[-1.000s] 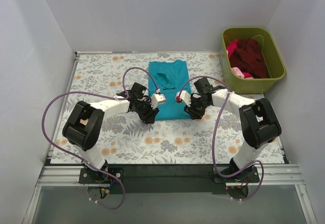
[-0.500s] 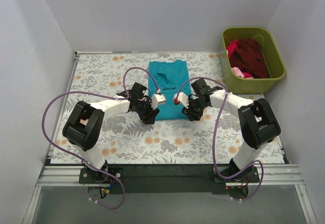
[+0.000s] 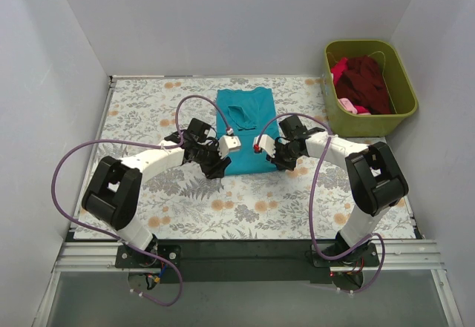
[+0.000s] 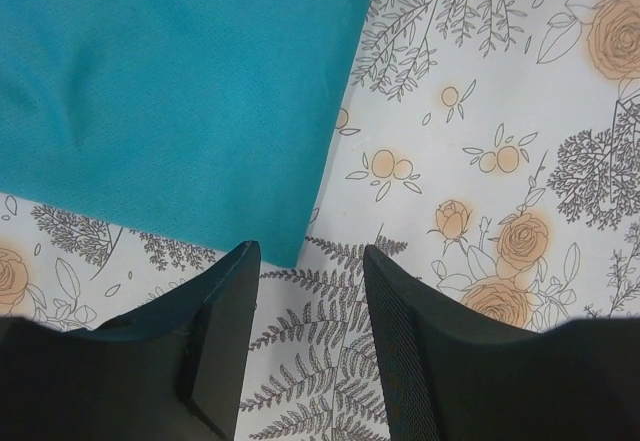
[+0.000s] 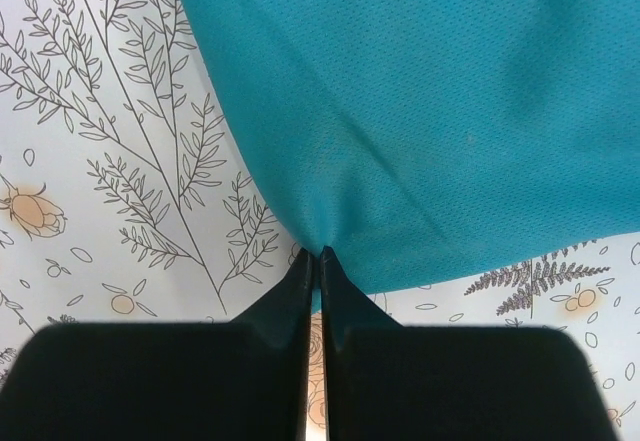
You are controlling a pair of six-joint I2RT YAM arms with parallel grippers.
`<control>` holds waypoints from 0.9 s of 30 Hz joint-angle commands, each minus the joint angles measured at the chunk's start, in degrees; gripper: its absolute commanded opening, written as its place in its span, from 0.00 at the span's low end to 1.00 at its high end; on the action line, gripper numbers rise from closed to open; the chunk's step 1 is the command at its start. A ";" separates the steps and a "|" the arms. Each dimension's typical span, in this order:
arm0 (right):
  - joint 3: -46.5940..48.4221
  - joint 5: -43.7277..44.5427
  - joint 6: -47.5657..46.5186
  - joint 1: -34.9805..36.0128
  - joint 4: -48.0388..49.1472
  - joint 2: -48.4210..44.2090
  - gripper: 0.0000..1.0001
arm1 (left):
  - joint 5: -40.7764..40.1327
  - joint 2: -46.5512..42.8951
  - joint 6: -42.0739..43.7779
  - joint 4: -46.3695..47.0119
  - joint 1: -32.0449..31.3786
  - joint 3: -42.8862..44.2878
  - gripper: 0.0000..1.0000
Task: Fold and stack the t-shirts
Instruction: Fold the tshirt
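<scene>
The teal t-shirt [image 3: 249,119] lies folded into a long strip at the middle of the floral table. My left gripper [image 3: 215,168] is open just off the shirt's near left corner. In the left wrist view the corner of the shirt [image 4: 180,91] lies just ahead of the left gripper [image 4: 305,256], with nothing between the jaws. My right gripper [image 3: 285,163] is shut on the shirt's near right corner. In the right wrist view the cloth [image 5: 430,111] puckers into the closed right gripper [image 5: 318,256]. The dark maroon shirt [image 3: 367,78] with pink cloth [image 3: 346,105] lies in the bin.
The olive-green plastic bin [image 3: 371,125] stands at the back right corner of the table. White walls enclose the table on the left, back and right. The floral tablecloth [image 3: 148,112] covers the whole surface.
My right gripper has closed on the teal shirt's near right corner and now pinches it. My left arm has shifted slightly and stays open at the near left corner.
</scene>
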 commanded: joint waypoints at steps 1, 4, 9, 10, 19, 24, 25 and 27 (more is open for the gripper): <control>-1.61 0.43 -0.40 0.40 -0.82 0.53 0.01 | -1.04 -1.26 2.80 2.18 -0.19 -1.47 0.45; -1.26 0.34 -0.23 0.49 -1.26 0.71 0.01 | -1.66 0.32 3.59 3.59 -0.10 -1.47 0.47; -0.91 -0.27 -0.05 0.67 -1.61 0.80 0.01 | -2.71 2.87 4.21 5.61 -0.36 -2.26 0.48; -0.73 -0.36 0.12 0.67 -1.70 0.80 0.01 | -2.98 3.40 6.12 5.79 -0.45 -2.44 0.48; 0.50 -1.15 1.97 0.75 -3.99 0.19 0.01 | -6.41 5.07 8.86 6.59 -1.59 -6.39 0.22; 2.25 -1.86 3.81 0.49 -5.74 -0.78 0.01 | -7.37 3.50 8.96 4.56 -1.59 -6.05 0.00; 2.95 -2.12 4.16 0.32 -6.35 -0.79 0.01 | -7.55 3.14 8.78 4.30 -1.68 -5.44 0.00; 5.32 -2.65 4.43 -0.38 -8.11 -0.96 0.01 | -7.46 2.53 8.78 2.90 -1.68 -4.38 0.00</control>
